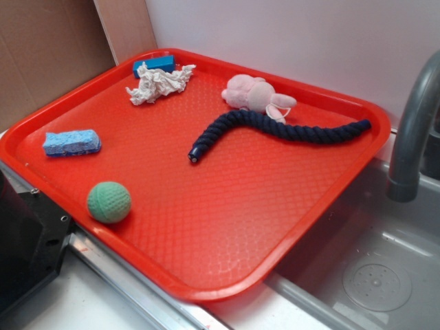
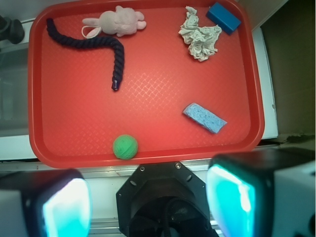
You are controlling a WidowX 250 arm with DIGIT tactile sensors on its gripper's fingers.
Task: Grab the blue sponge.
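While your gripper (image 2: pixel 148 207) is hovering with jaws spread wide and empty at the wrist view's bottom, the light-blue porous rectangular sponge (image 2: pixel 205 117) is lying lower right on the red plastic tray (image 2: pixel 44 148). It's probably soft and light; pinch across its narrow sides.

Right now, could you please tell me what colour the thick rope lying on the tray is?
The rope is dark navy blue; the exterior view shows it best.

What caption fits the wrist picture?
Open claw hovering high above a red tray holding the blue sponge.
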